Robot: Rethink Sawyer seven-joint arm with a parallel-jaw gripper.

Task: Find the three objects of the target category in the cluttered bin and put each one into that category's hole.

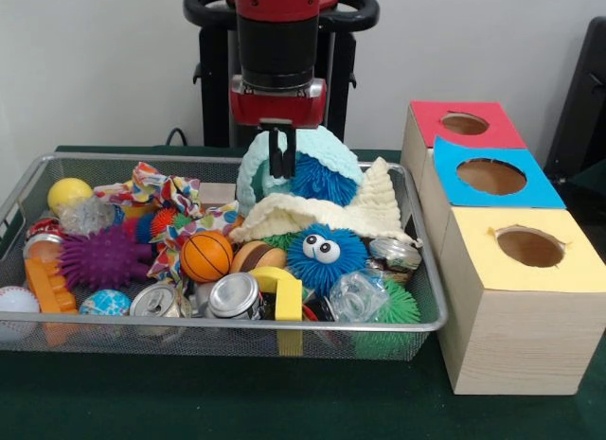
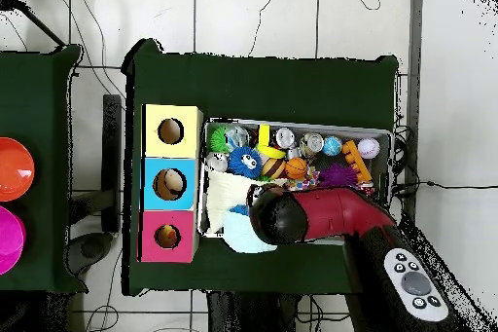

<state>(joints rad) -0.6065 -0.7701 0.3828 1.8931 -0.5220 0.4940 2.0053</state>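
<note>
My gripper (image 1: 281,162) hangs over the back middle of the wire bin (image 1: 237,325), fingers together with nothing between them. Its tips are just in front of a light-blue fuzzy cloth (image 1: 333,149) and a blue spiky ball (image 1: 324,183). The bin holds a cream knit cloth (image 1: 322,213), a blue fuzzy ball with eyes (image 1: 325,255), a small basketball (image 1: 205,256), a purple spiky ball (image 1: 102,258), a yellow ball (image 1: 70,194) and silver cans (image 1: 234,295). In the overhead view the arm's wrist (image 2: 274,216) hides the gripper.
Three boxes with round holes stand beside the bin: red (image 1: 464,124), blue (image 1: 490,177) and yellow (image 1: 530,248). The bin (image 2: 297,125) also holds a white baseball (image 1: 17,303), a globe ball (image 1: 105,303), an orange toy (image 1: 47,287) and a yellow block (image 1: 284,289).
</note>
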